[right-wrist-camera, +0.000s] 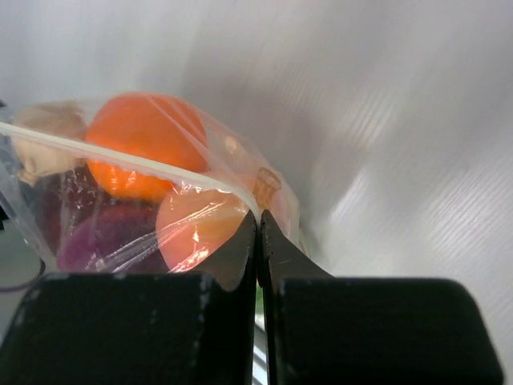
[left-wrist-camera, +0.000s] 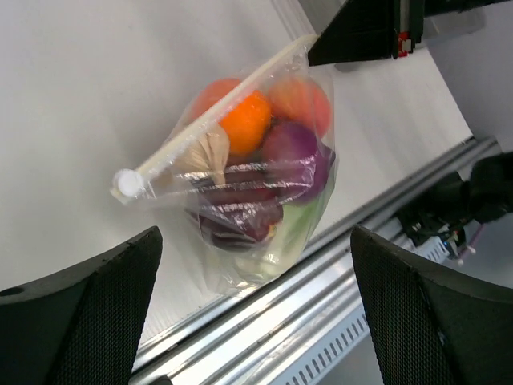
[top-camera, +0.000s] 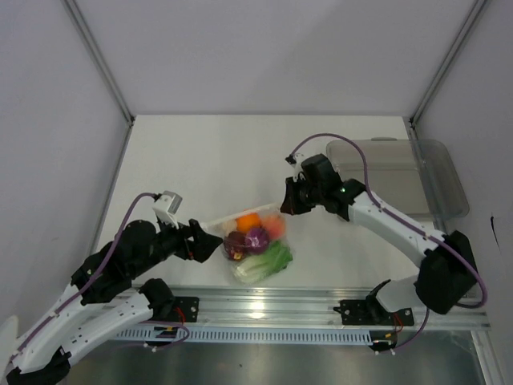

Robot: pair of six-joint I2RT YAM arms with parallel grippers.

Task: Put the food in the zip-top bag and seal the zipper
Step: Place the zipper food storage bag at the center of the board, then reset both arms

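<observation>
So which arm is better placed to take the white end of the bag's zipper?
Left. The left gripper, open, faces the white end piece of the zipper on the zip-top bag; the right gripper is shut, pinching the opposite corner.

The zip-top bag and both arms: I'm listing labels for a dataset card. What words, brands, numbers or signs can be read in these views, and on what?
No text can be read in any view.
zip-top bag: clear plastic, no print showing.
red and white patch on the black housing at the top of the left wrist view: too small to tell whether it bears writing.
</observation>
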